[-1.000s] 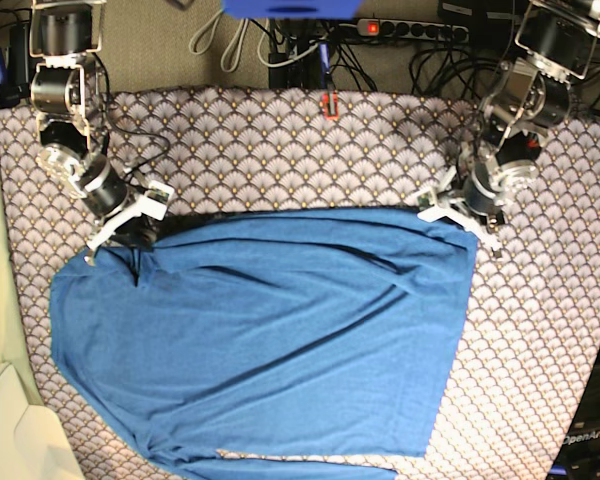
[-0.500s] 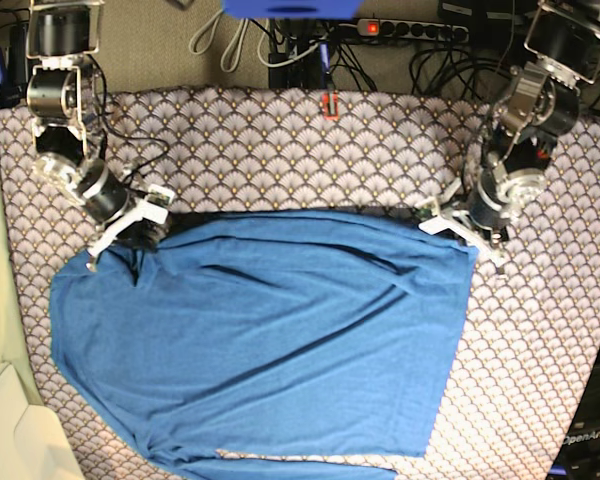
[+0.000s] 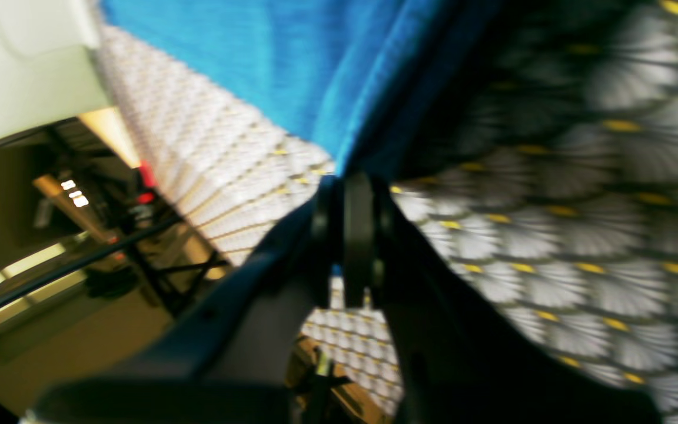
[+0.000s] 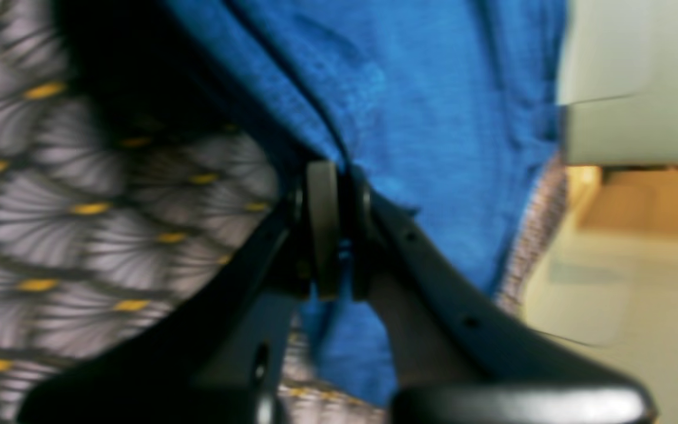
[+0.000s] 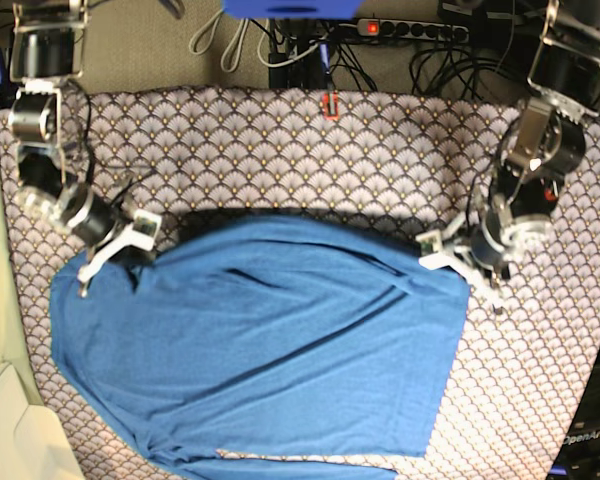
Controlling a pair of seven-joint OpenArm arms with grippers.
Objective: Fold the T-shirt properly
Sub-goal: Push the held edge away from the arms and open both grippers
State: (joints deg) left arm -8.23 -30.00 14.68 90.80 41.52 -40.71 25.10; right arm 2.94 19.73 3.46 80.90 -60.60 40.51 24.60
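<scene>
Lying spread over the scallop-patterned table cloth [image 5: 280,140], the blue T-shirt [image 5: 270,350] was held at its two far corners by both arms. The left gripper [image 5: 458,258] had its fingers [image 3: 358,235] pressed together on the cloth edge at the shirt's corner. The right gripper [image 5: 105,262] had its fingers [image 4: 322,227] clenched on the fabric of the opposite corner in the same way.

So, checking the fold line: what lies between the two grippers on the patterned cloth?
In the base view, only the blue knit T-shirt's raised top edge spans left gripper to right gripper.
</scene>
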